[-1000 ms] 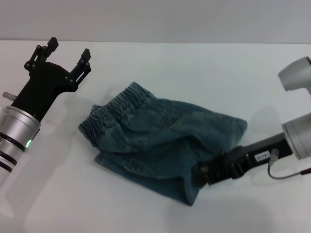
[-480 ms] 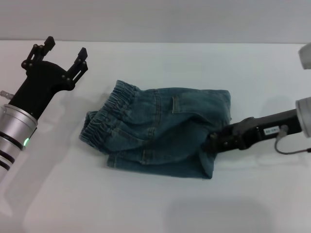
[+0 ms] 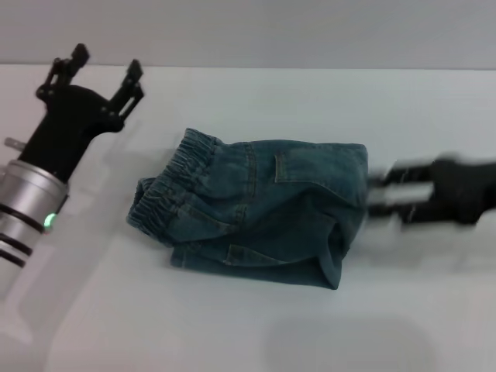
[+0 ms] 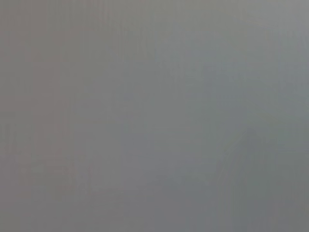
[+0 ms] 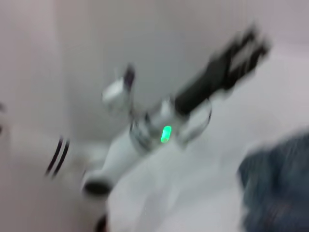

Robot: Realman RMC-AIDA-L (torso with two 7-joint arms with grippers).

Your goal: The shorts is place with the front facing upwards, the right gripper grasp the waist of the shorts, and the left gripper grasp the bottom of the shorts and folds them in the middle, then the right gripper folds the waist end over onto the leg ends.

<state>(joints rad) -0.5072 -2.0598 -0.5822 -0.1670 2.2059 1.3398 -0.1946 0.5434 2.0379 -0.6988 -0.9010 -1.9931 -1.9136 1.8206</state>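
The denim shorts lie folded on the white table in the head view. The ruffled waist sits at the left end, over the leg ends. The fold is at the right end. My right gripper is a motion-blurred dark shape just right of the fold, off the cloth, its two fingers apart. My left gripper hovers open at the far left, apart from the waist, and also shows in the right wrist view as the left gripper. A corner of the shorts shows there too.
The table's far edge meets a grey wall. Bare white tabletop surrounds the shorts. The left wrist view is plain grey with nothing to make out.
The right gripper lifted off the shorts and pulled away to the right. The folded shorts settled flat. The left gripper drifted slightly up and away.
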